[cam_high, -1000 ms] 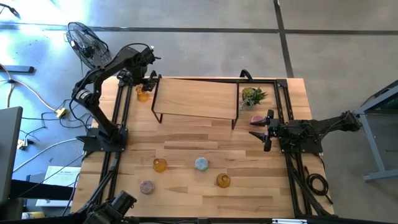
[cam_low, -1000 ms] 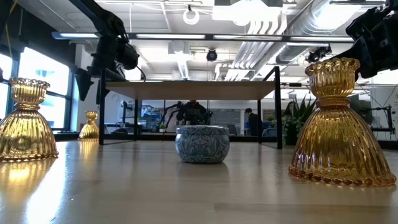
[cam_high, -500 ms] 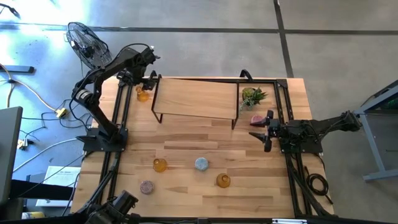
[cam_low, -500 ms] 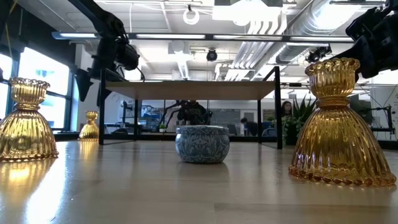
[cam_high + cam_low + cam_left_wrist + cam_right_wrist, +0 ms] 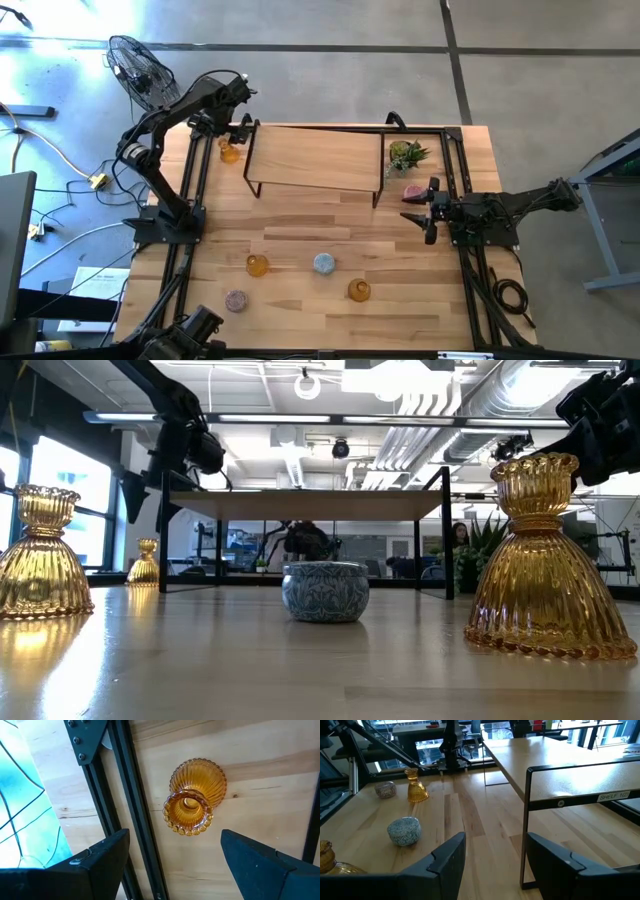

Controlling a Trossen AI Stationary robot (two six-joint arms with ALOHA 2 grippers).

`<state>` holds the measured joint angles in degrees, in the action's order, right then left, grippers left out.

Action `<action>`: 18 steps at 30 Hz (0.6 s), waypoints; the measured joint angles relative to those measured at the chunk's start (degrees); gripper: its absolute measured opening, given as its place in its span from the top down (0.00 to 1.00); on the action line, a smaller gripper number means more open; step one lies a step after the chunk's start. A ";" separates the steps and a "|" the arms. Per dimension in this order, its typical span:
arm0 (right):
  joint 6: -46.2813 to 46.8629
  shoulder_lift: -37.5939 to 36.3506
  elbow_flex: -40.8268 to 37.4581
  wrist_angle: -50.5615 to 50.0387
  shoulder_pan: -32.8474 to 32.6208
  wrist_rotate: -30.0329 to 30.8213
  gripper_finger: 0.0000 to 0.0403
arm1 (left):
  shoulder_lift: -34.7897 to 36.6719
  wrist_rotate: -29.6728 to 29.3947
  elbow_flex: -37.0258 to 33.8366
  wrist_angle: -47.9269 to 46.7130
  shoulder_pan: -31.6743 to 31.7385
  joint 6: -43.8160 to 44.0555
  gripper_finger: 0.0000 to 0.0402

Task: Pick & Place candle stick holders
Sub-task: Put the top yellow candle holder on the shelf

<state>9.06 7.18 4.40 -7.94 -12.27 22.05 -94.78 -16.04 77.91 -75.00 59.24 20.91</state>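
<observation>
High view: left gripper (image 5: 236,131) (spread) over corner amber holder (image 5: 230,152).

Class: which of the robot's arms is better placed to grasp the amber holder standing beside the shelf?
The left. Its open left gripper hangs directly above the ribbed amber glass holder; the right gripper sits across the table.

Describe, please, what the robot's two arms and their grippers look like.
Both arms are dark, nearly black jointed links with cables along them. The left gripper and right gripper each carry two broad, flat, wedge-shaped dark fingers, matte, with no markings visible.
</observation>
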 joint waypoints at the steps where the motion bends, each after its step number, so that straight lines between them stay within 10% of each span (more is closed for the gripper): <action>1: 0.00 0.00 0.00 -0.01 0.00 0.00 0.50 | 0.00 -0.01 0.00 -0.02 0.00 0.22 0.23; 13: -0.04 0.00 -0.02 -0.03 0.00 0.03 0.50 | 0.00 -3.55 -2.14 1.98 -1.33 1.26 0.23; 18: -0.04 -0.02 -0.02 -0.01 0.00 0.04 0.50 | 0.02 4.73 -3.81 2.21 0.12 0.81 0.23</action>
<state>9.02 7.16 4.38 -7.94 -12.27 22.09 -94.76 -11.31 74.10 -72.79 59.36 21.73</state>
